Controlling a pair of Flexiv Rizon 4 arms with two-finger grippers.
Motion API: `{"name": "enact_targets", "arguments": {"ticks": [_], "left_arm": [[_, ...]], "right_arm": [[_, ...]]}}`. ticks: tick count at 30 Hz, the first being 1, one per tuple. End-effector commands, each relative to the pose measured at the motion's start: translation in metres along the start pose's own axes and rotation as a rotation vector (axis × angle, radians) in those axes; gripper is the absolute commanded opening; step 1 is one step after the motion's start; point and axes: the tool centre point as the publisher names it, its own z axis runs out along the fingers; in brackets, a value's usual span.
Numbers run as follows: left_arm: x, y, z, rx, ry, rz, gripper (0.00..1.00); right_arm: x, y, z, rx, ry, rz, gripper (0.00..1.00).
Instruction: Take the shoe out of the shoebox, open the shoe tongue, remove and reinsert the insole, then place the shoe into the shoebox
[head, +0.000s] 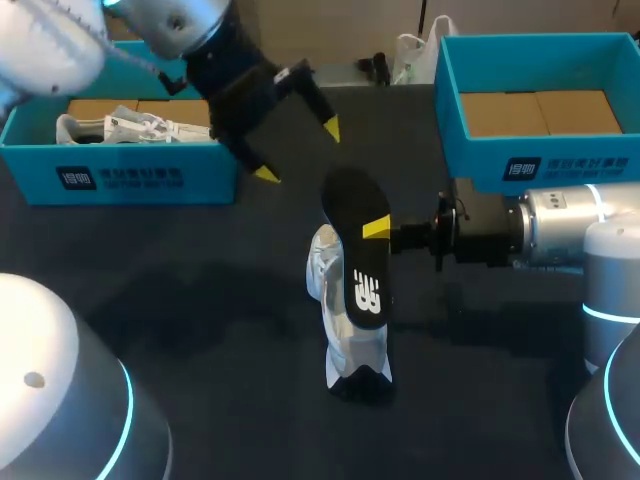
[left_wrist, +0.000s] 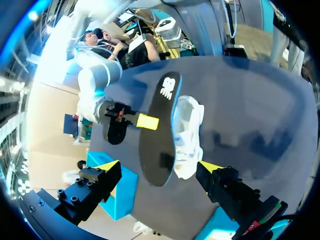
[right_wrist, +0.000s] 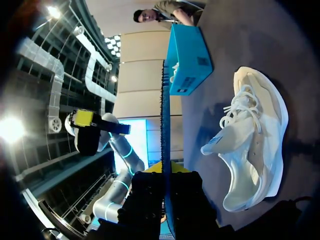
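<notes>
My right gripper (head: 378, 229) is shut on a black insole (head: 356, 252), holding it by one edge above the table. In the right wrist view the insole (right_wrist: 165, 135) stands edge-on between the closed fingers (right_wrist: 150, 192). Just below it a white shoe (head: 334, 312) stands upright on the dark table; the right wrist view shows the shoe (right_wrist: 252, 150) beside the gripper, laces up. My left gripper (head: 298, 150) hangs open above and behind the insole, touching nothing. From the left wrist, the insole (left_wrist: 161, 132) and shoe (left_wrist: 188, 135) lie ahead of its open gripper (left_wrist: 159, 166).
A blue shoebox (head: 120, 175) at the back left holds another white shoe (head: 135, 127). A second blue shoebox (head: 545, 155) at the back right shows only its cardboard floor, close above my right arm.
</notes>
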Motion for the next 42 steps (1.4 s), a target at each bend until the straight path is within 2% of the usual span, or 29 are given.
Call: {"name": "enact_targets", "arguments": {"ticks": [1,2,21,22,26,27,29,37,42], "left_arm": [[0.018,0.003,0.007,0.027,-0.620,0.073,1.00],[0.022,0.002,0.004,0.046,-0.646,0.091,1.00],[0.022,0.002,0.004,0.046,-0.646,0.091,1.00],[0.025,0.002,0.005,0.020,-0.643,0.096,1.00],[0.041,0.009,0.007,-0.011,-0.749,0.079,1.00],[0.045,0.011,0.010,0.018,-0.774,0.058,1.00],[0.052,0.017,0.017,0.131,-0.774,0.051,1.00],[0.052,0.017,0.017,0.131,-0.774,0.051,1.00],[0.045,0.011,0.046,0.038,-0.762,0.061,1.00]], "right_arm": [[0.000,0.000,0.002,-0.003,-0.001,0.000,0.00],[0.000,0.000,0.002,-0.003,-0.001,0.000,0.00],[0.000,0.000,0.002,-0.003,-0.001,0.000,0.00],[0.000,0.000,0.002,-0.003,-0.001,0.000,0.00],[0.000,0.000,0.002,-0.003,-0.001,0.000,0.00],[0.000,0.000,0.002,-0.003,-0.001,0.000,0.00],[0.000,0.000,0.002,-0.003,-0.001,0.000,0.00],[0.000,0.000,0.002,-0.003,-0.001,0.000,0.00],[0.000,0.000,0.002,-0.003,-0.001,0.000,0.00]]}}
